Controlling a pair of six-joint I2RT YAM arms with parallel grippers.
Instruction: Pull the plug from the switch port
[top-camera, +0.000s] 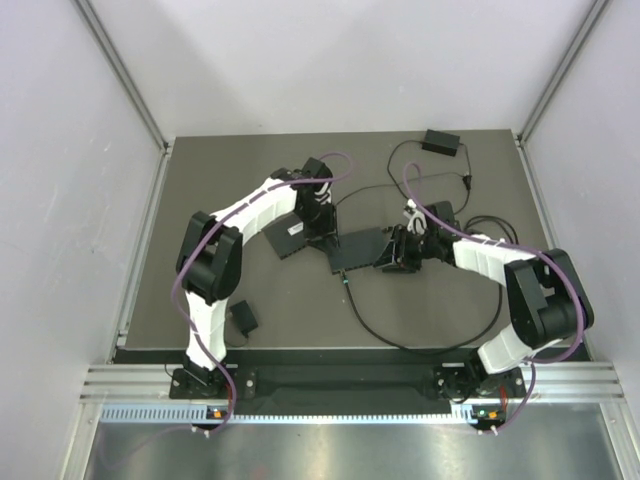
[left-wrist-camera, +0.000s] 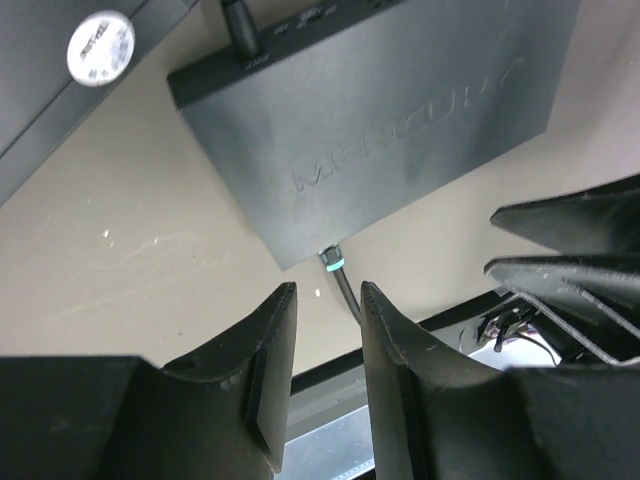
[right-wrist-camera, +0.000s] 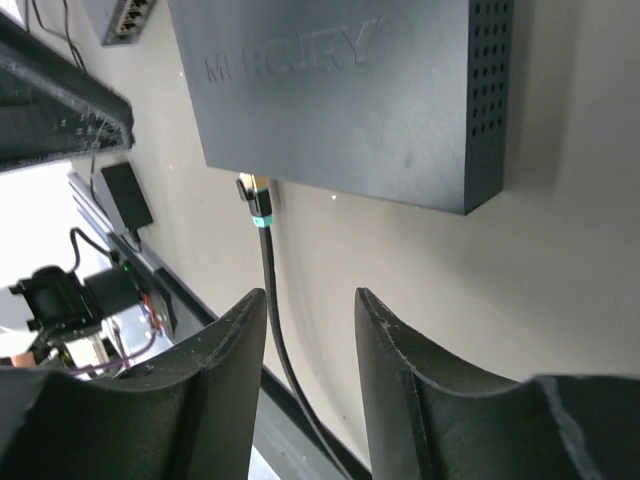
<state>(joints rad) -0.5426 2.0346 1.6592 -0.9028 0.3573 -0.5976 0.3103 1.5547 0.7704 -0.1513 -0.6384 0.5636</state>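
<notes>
A black Mercury switch (top-camera: 360, 246) is seen lying flat near the middle of the table (top-camera: 220, 170), flanked by both arms so that it can be worked from two sides. The plug (right-wrist-camera: 257, 203), marked by a teal band, is found at the switch's 7 o'clock corner in the overhead view; it appears to be seated at the port, though the port itself is hidden from every camera. Its thin black cable (right-wrist-camera: 272, 300) is led away toward 6 o'clock and curved round toward the right arm's base. The left gripper (left-wrist-camera: 328, 330) is held at the switch's 10 o'clock side, fingers parted by a narrow gap with nothing between them, and is lined up on the plug, apparently to take it. The right gripper (right-wrist-camera: 310, 340) is held at the 3 o'clock side, fingers likewise spread and empty and the cable framed between them, probably so that the housing can be steadied against the pull. A second black box (top-camera: 292, 238) is seen just beside the switch at 9 o'clock, and a power lead (left-wrist-camera: 236, 26) is seen entering the switch's far edge.
</notes>
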